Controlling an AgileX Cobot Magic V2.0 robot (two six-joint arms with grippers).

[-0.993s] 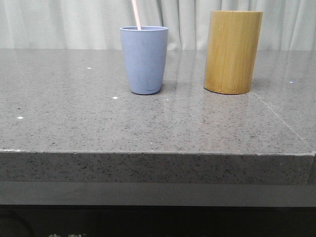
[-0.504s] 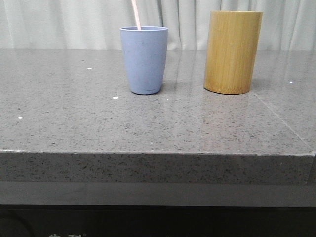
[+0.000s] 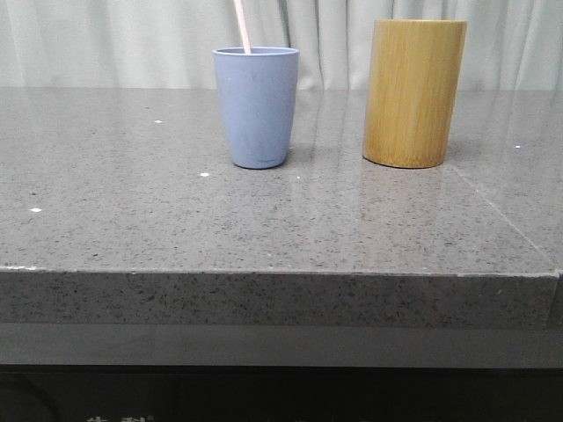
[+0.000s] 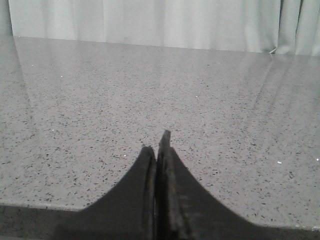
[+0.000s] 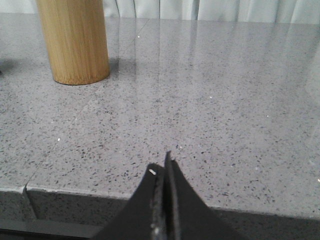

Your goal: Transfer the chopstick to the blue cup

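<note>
The light-blue cup [image 3: 256, 105] stands upright on the grey stone table in the front view. A thin pale pink chopstick [image 3: 242, 26] rises out of its mouth, leaning slightly left and running off the top of the view. Neither gripper shows in the front view. My left gripper [image 4: 157, 145] hangs over bare table near the front edge, its dark fingers pressed together with nothing between them. Above the table's near edge, my right gripper [image 5: 163, 167] is likewise shut and empty.
A taller yellow-brown bamboo cylinder [image 3: 415, 92] stands to the right of the blue cup; it also appears in the right wrist view [image 5: 74, 40], well away from that gripper. A pale curtain [image 3: 132, 40] hangs behind the table. The table's front edge [image 3: 281, 274] runs across the view.
</note>
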